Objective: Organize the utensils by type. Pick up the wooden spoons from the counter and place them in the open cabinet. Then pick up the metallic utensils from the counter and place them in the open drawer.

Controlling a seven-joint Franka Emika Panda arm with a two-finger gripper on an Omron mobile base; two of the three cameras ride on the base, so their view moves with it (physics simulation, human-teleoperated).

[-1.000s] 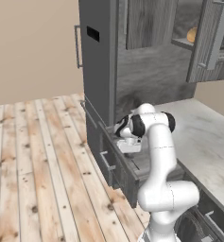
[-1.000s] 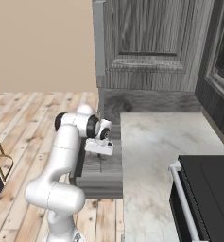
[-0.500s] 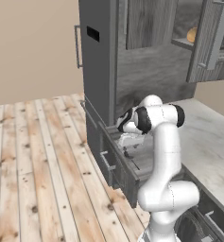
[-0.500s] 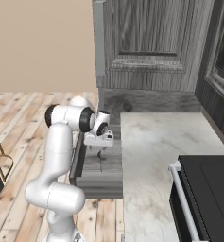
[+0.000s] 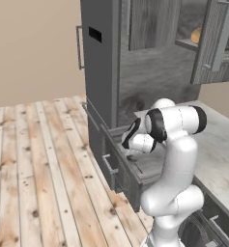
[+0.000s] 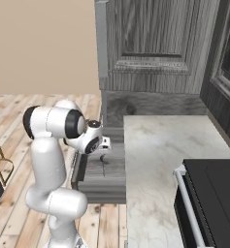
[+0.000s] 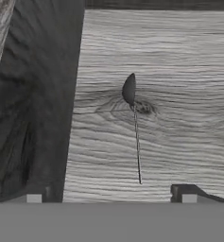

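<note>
The gripper (image 7: 108, 197) hangs over the open drawer (image 6: 99, 179), and its two finger tips (image 7: 184, 194) stand wide apart with nothing between them. In the hand view a small metal spoon (image 7: 133, 127) lies flat on the wood-grain floor of the drawer, apart from the finger tips, with its oval bowl pointing away from the camera and its thin handle running toward the gripper. In the right base view the same spoon shows as a thin dark piece inside the drawer, just below the gripper. The marbled counter (image 6: 160, 160) lies beside the drawer. In the left base view an orange-brown object (image 5: 197, 34) rests on the shelf of the open wall cabinet (image 5: 217, 43); I cannot tell what it is.
</note>
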